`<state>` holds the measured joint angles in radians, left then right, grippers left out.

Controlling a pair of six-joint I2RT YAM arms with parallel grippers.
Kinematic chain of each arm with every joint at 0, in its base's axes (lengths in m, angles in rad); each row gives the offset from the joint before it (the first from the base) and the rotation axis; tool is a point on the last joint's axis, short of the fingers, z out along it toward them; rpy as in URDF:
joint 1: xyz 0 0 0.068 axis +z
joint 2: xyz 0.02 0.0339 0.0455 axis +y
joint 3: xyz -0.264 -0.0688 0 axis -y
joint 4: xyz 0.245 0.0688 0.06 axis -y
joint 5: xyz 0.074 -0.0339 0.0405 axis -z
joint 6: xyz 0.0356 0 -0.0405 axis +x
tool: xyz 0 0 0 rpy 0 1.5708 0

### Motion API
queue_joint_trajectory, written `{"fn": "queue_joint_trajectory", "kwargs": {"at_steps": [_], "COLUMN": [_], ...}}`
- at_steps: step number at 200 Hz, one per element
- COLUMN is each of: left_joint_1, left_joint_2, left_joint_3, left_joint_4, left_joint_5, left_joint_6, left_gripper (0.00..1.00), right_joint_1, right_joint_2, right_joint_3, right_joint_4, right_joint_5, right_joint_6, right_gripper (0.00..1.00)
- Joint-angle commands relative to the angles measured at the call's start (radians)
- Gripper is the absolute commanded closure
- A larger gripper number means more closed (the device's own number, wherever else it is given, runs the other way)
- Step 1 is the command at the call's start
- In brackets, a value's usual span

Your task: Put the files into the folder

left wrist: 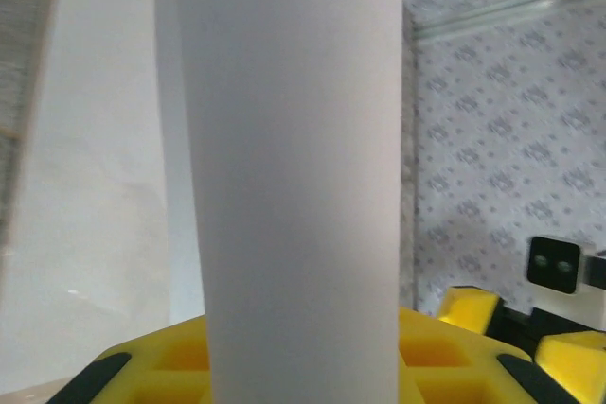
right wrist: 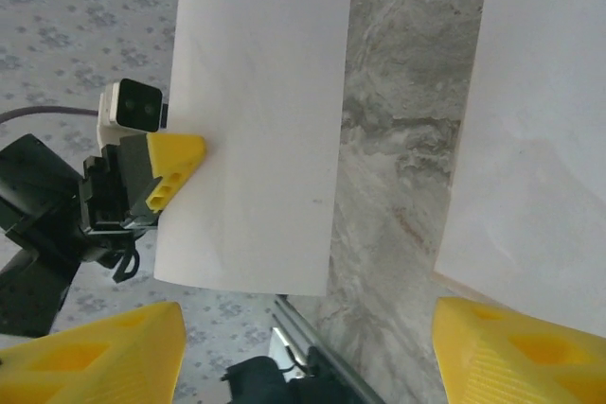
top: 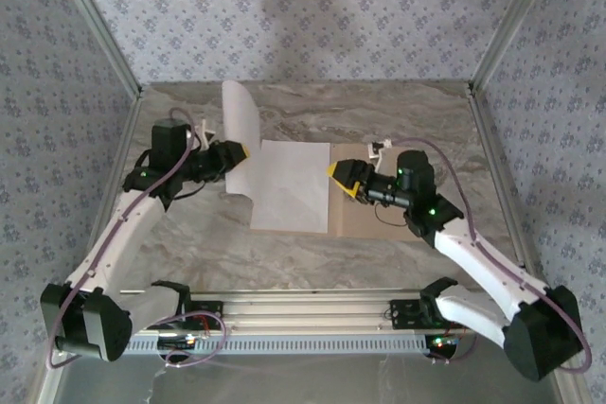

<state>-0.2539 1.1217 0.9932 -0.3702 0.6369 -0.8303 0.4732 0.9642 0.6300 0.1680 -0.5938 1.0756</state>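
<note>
We find one thin white rectangular paper sheet [top: 289,186] lying flat at the table centre. It overlaps the flat tan cardboard folder [top: 352,219], whose bare cardboard shows at the sheet's 3 o'clock. The second white paper sheet [top: 237,130] stands curled upright at the flat sheet's 10 o'clock, just beside its left edge. The left gripper [top: 240,150] is clenched on this upright sheet's edge. The right gripper [top: 333,175], at 3 o'clock over the flat sheet's right edge, stands released, its yellow fingers [right wrist: 511,347] apart and grasping nothing. The folder and flat sheet rest on the grey marbled table [top: 407,120].
</note>
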Motion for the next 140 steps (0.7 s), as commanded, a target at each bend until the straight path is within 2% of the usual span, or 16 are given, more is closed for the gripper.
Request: {"fn": "queue_joint_trajectory", "kwargs": {"at_steps": [1,34,82,116,140], "left_joint_1": [-0.072,-0.203,-0.390,-0.456,-0.472], "left_joint_2": [0.012,0.042,0.092,0.105,0.106], "left_joint_3": [0.084,0.174,0.258,0.238,0.215], "left_joint_4": [0.018,0.037,0.116,0.202,0.230], "left_joint_5": [-0.004,-0.008,-0.008,-0.013,-0.012], "left_joint_6": [-0.031,-0.044,-0.083,-0.135,-0.159], "left_gripper": [0.71,0.71,0.70,0.71,0.71], "right_joint_1": [-0.021,-0.034,-0.038,-0.041,-0.048], "right_joint_2": [-0.073,-0.133,-0.135,-0.137,-0.133], "right_joint_3": [-0.077,-0.157,-0.183,-0.190,-0.213], "right_joint_4": [0.132,0.314,0.513,0.587,0.622], "right_joint_5": [-0.035,-0.070,-0.121,-0.133,-0.121], "right_joint_6": [0.075,0.140,0.191,0.213,0.231], "right_gripper": [0.28,0.27,0.22,0.18,0.15]}}
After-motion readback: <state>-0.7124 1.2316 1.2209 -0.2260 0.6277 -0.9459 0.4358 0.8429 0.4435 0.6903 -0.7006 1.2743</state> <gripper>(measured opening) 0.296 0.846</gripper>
